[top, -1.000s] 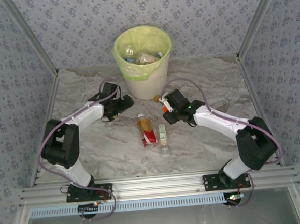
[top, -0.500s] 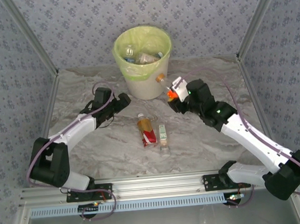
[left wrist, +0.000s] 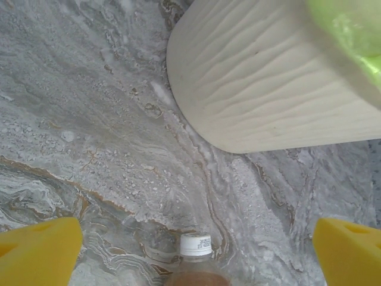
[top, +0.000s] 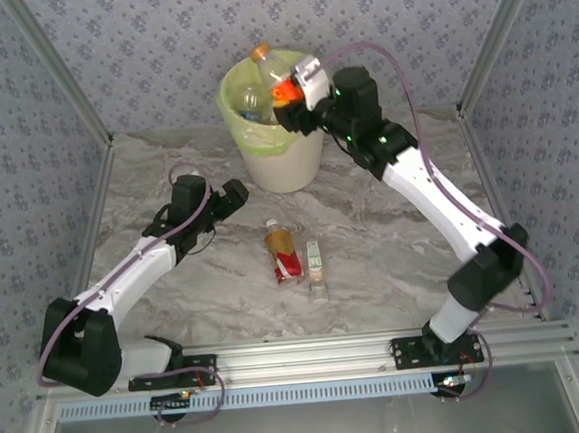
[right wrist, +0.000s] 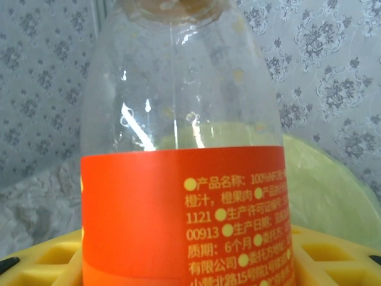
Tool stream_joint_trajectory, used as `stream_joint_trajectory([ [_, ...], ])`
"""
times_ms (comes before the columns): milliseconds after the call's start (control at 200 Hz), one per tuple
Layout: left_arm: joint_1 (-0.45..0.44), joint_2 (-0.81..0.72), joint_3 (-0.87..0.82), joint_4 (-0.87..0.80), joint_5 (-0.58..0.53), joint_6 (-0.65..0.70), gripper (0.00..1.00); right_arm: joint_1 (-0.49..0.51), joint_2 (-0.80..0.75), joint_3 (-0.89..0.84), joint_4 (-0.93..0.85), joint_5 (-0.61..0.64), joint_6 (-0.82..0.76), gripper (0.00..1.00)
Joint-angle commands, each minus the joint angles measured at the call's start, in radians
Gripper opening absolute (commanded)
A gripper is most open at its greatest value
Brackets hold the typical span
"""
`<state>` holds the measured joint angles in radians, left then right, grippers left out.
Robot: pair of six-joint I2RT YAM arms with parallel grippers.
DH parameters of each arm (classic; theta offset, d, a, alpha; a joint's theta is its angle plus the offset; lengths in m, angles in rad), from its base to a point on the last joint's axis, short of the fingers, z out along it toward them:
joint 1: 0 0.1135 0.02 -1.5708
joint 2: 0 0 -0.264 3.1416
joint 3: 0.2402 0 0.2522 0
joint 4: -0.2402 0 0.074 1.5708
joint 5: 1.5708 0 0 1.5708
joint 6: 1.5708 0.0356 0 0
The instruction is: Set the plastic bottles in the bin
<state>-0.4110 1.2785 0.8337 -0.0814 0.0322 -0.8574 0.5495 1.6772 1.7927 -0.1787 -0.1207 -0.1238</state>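
You had right pincer (top: 297, 85) closed on clear orange-labelled plastic bottle (top: 270, 70), poised above round white bin with yellow-green liner (top: 283, 162) for drop. Left pincer (top: 228, 197) gaped wide, empty, facing amber-filled red-labelled bottle (top: 284, 249) (slim clear bottle (top: 315, 263) beside it) on counter (top: 393, 258).

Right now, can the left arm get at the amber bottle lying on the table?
Probably yes: the left gripper is open, the amber bottle lies close by with bare table between, and the bin stands off behind.
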Motion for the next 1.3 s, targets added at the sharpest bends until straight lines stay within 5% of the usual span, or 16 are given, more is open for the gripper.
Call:
stream_joint_trajectory([
  [0, -0.002, -0.043, -0.016, 0.008, -0.021, 0.005, 0.99, -0.017, 0.146, 0.206, -0.032, 0.071, 0.083, 0.4],
  [235, -0.002, -0.071, -0.025, -0.005, 0.014, 0.05, 0.99, -0.04, 0.436, 0.587, -0.311, 0.307, 0.146, 0.45],
  [565, -0.014, -0.042, -0.064, 0.021, 0.098, 0.025, 0.99, -0.026, 0.4, 0.56, -0.366, 0.369, 0.148, 0.8],
  [929, -0.09, -0.047, -0.061, -0.028, 0.07, -0.012, 0.99, 0.028, 0.107, 0.194, -0.19, 0.431, 0.133, 0.99],
  [1299, -0.236, -0.035, 0.005, -0.235, -0.057, 0.008, 0.99, 0.032, -0.395, -0.519, 0.113, 0.52, 0.249, 1.0],
])
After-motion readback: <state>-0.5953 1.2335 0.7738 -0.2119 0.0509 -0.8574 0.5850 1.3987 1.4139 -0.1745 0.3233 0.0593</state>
